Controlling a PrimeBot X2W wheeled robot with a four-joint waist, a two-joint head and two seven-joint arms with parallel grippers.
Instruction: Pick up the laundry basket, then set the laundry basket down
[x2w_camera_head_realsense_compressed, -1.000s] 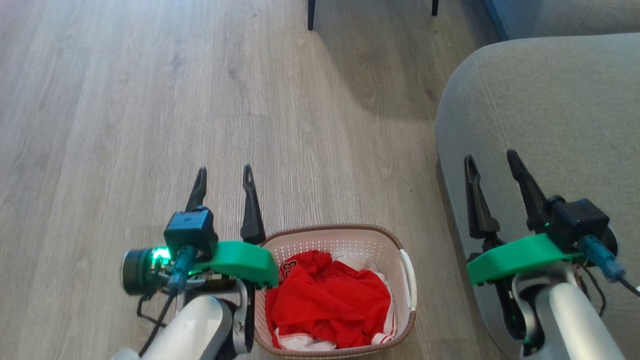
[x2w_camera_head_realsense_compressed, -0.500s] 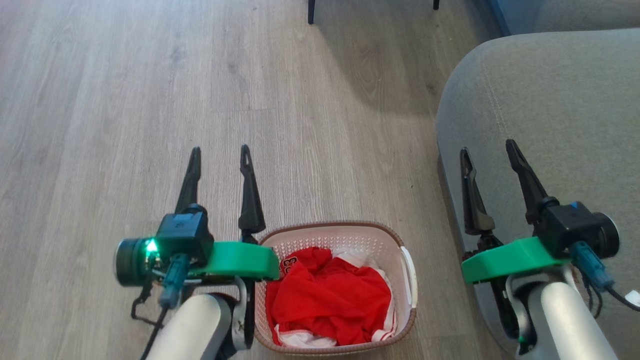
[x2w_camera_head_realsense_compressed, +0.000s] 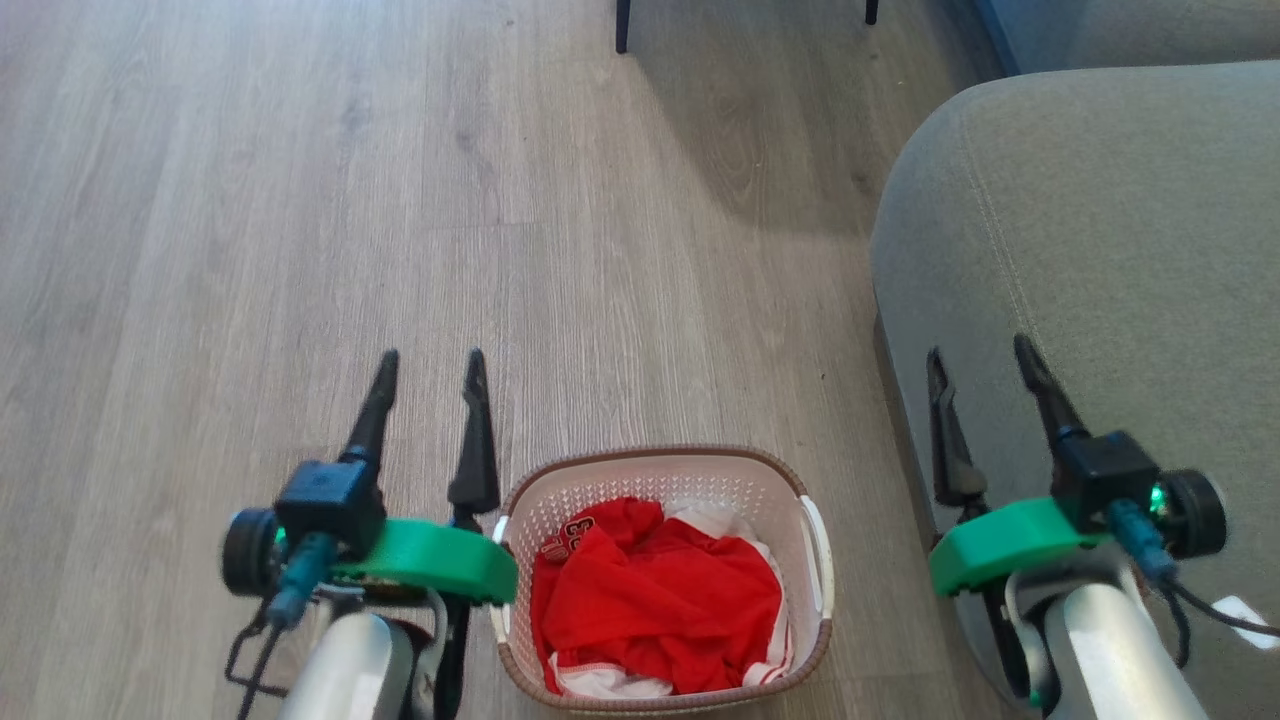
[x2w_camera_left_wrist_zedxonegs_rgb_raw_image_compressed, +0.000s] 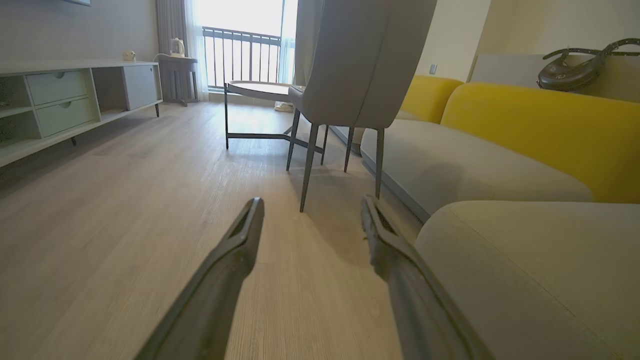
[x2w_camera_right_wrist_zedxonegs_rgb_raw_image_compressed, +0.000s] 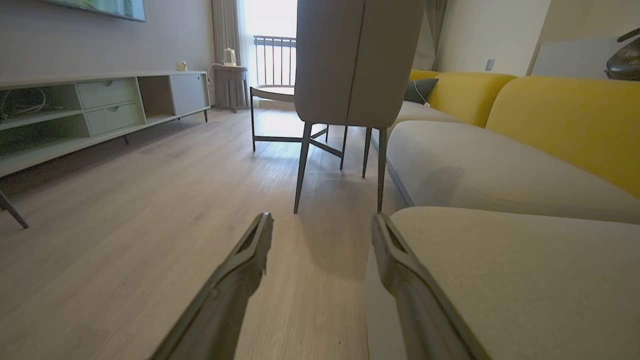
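Position: laundry basket (x2w_camera_head_realsense_compressed: 650, 470) flanked by left gripper (x2w_camera_head_realsense_compressed: 432, 358) and right gripper (x2w_camera_head_realsense_compressed: 978, 348) — set back of their tips.
Nearer: left, beside rim.
Jaws: both spread — nothing held.

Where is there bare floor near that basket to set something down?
Bare floor spreads ahead and left of the laundry basket, up to the chair legs. On its right, only a narrow strip separates it from the grey sofa.

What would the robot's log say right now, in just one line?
stage: before pickup | laundry basket: on floor, red clothes inside, untouched | left fingers: open, left of basket | right fingers: open, by sofa edge
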